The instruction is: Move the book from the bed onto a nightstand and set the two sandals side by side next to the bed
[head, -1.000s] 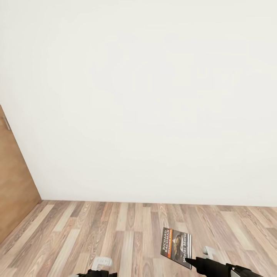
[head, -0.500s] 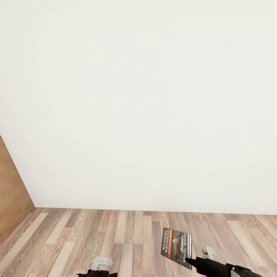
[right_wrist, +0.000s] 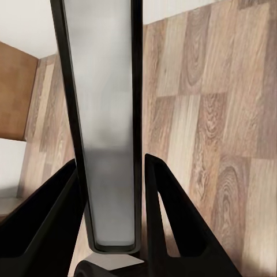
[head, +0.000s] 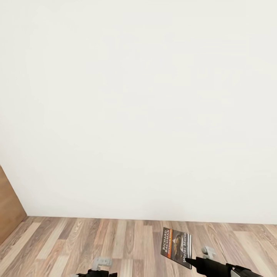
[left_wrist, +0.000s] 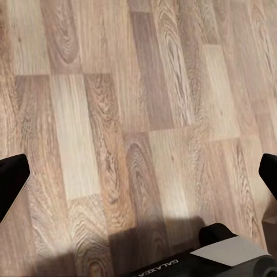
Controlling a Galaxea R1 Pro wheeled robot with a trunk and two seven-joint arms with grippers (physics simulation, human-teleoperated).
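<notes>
My right gripper [head: 188, 261] is shut on the book [head: 176, 246], a thin dark paperback with white "RICHARD BACHMAN" lettering and an orange stripe, held low over the wood floor at the lower right of the head view. In the right wrist view the book [right_wrist: 104, 115] stands edge-on between the two black fingers [right_wrist: 167, 208], with my right gripper [right_wrist: 111, 164] clamped on its lower end. My left gripper [left_wrist: 138, 173] is open over bare floor, its black fingertips [left_wrist: 11, 179] far apart with nothing between them. In the head view the left gripper [head: 100, 264] sits at the bottom edge.
A plain white wall [head: 138, 107] stands straight ahead, meeting the brown wood-plank floor [head: 77, 242]. A brown wooden panel [head: 9, 207] leans in at the far left. Part of my own body, labelled GALAXEA [left_wrist: 231, 259], shows in the left wrist view.
The whole head view has shifted: the wall's base sits lower and the brown panel has slid toward the left edge, so the camera moved. The book and both grippers keep their places in the picture.
</notes>
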